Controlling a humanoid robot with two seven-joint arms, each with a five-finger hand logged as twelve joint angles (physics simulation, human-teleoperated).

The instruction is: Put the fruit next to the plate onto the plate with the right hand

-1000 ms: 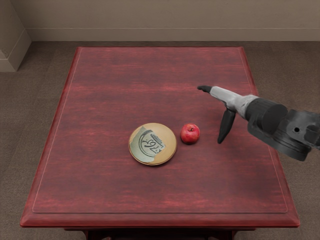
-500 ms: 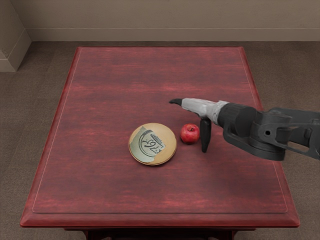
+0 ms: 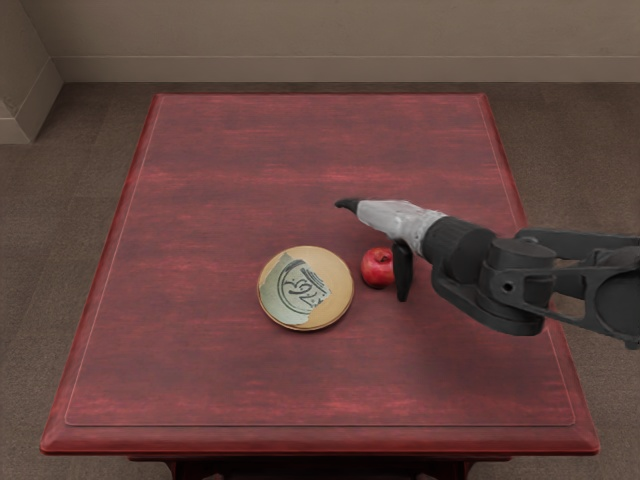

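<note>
A red apple rests on the table just right of a tan plate with a grey-green pattern. My right hand comes in from the right edge and is open. Its fingers stretch out flat above and behind the apple. The dark thumb hangs down close against the apple's right side, partly covering it. The apple sits on the table beside the plate, not on it. No left arm shows.
The red wooden table stretches wide around the plate, its edges near the floor on all sides. The bulky forearm lies over the table's right part.
My right hand has moved left and toward the apple. The thumb, once well to the apple's right, now hangs against its right side. Apple and plate have stayed put.
</note>
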